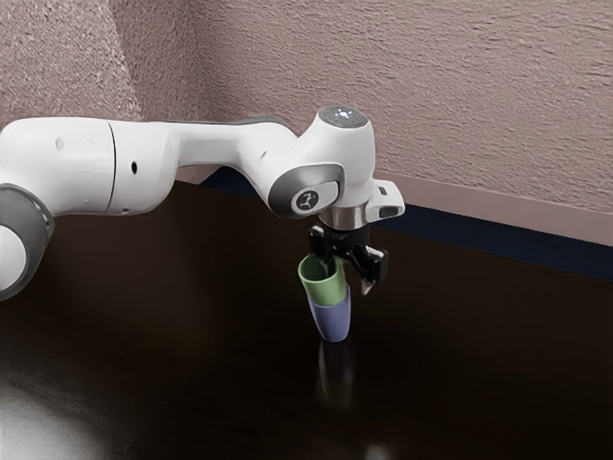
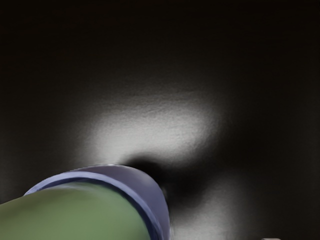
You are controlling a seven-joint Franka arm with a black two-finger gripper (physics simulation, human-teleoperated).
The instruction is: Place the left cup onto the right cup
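Cups are nested on the dark glossy table (image 1: 498, 364): the green cup (image 1: 322, 281) sits inside the blue cup (image 1: 333, 322), and its rim and upper wall stand above the blue one's rim. The blue cup is upright on the table, while the green cup tilts a little toward the exterior view's left. A faint reflection of the stack lies on the tabletop on its near side.

My gripper (image 1: 351, 272) hangs just above and slightly to the exterior view's right of the green cup's rim, and it looks spread open. The right-hand finger (image 1: 372, 271) is in free air, apart from the cup wall. The other finger is partly hidden behind the green rim, so I cannot tell whether it touches the cup. The white arm (image 1: 192, 168) comes in from the exterior view's left, and its wrist is bent down over the stack.

In the wrist view the green cup (image 2: 70, 215) shows close under my hand, with the blue cup's rim (image 2: 142, 190) wrapped around it and a bright sheen on the table (image 2: 160, 125) beyond.

On the far side, a rough pinkish wall (image 1: 479, 86) meets the table edge along a dark blue baseboard (image 1: 498, 240), well apart from the cups.
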